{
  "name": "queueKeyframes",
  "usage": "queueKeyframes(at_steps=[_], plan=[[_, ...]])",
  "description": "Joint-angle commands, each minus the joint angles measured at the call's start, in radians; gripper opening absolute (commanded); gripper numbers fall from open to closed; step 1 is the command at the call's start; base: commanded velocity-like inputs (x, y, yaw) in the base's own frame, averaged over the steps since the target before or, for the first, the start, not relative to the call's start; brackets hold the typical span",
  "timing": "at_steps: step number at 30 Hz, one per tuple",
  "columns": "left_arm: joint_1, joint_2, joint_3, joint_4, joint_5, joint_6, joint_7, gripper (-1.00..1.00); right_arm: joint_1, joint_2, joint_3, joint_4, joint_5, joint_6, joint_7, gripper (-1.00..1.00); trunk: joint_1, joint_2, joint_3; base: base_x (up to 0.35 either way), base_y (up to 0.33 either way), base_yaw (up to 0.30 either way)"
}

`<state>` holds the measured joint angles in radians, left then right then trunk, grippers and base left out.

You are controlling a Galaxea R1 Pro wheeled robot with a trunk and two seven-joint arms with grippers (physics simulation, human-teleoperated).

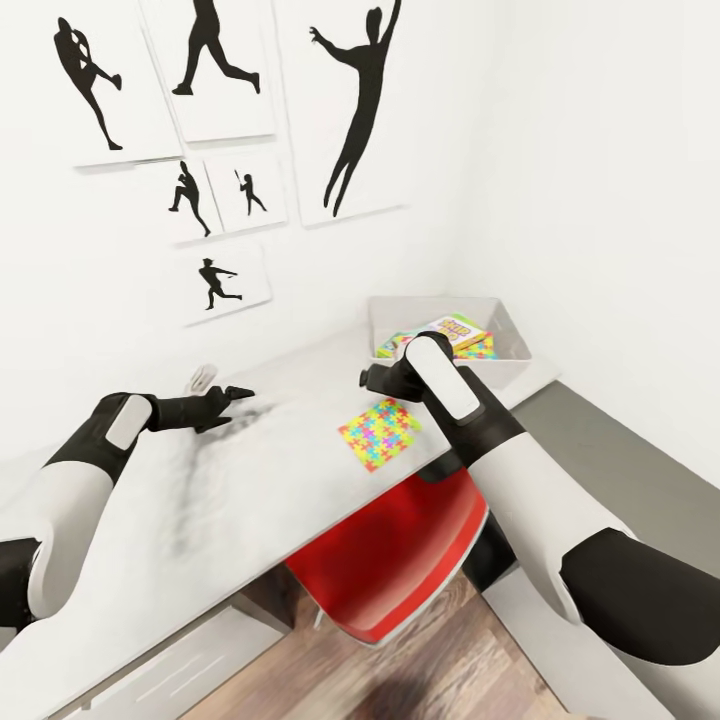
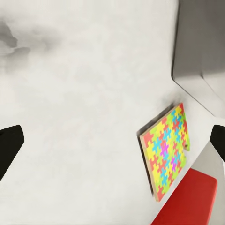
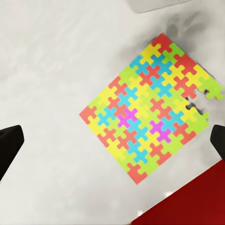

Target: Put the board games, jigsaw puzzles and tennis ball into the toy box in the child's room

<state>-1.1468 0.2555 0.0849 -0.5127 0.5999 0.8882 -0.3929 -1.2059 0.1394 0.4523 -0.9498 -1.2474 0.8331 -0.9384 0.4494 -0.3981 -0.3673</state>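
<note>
A multicolour jigsaw puzzle [image 1: 380,433] [image 2: 166,150] [image 3: 150,117] lies flat on the pale table [image 1: 250,470] near its front edge. The grey toy box [image 1: 510,335] stands at the table's far right corner. Inside it are the orange-green Skip-Bo board game [image 1: 455,328], a second jigsaw puzzle [image 1: 479,349] and a green-edged board game [image 1: 393,346]. My right gripper [image 1: 367,378] [image 3: 115,140] hovers open just above and behind the puzzle on the table. My left gripper [image 1: 245,393] [image 2: 115,140] is open over bare table further left. The tennis ball and the bed are out of view.
A red chair [image 1: 400,560] is tucked under the table's front edge below the puzzle. Black baseball silhouette pictures [image 1: 350,110] hang on the white wall behind. A lower dark grey cabinet top [image 1: 620,450] adjoins the table at right. Wood floor [image 1: 440,670] shows below.
</note>
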Motion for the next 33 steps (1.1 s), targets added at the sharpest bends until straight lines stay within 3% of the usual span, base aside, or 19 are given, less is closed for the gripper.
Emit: queueKeyframes(at_steps=[1, 26, 29, 33], plan=[[-0.001, 0.0, 0.005, 0.0, -0.004, 0.006, -0.004, 1.0, -0.001, 0.0, 0.001, 0.0, -0.009, -0.002, -0.01, 1.0, 0.001, -0.002, -0.002, 0.0, 0.15, 0.0], [-0.001, 0.001, 0.004, -0.001, -0.001, 0.006, -0.004, 1.0, -0.001, -0.003, 0.003, 0.004, -0.005, -0.022, -0.01, 1.0, 0.001, -0.002, 0.002, 0.0, 0.095, 0.0], [-0.001, 0.001, 0.004, -0.001, -0.001, 0.006, -0.004, 1.0, -0.001, -0.002, 0.003, 0.01, 0.006, -0.023, -0.01, 1.0, 0.001, -0.002, 0.005, 0.0, 0.006, 0.0], [-0.001, 0.001, 0.004, 0.0, -0.001, 0.006, -0.004, 1.0, 0.0, -0.002, 0.003, 0.02, 0.054, -0.039, -0.009, 1.0, 0.001, -0.002, 0.01, 0.0, 0.002, 0.0]])
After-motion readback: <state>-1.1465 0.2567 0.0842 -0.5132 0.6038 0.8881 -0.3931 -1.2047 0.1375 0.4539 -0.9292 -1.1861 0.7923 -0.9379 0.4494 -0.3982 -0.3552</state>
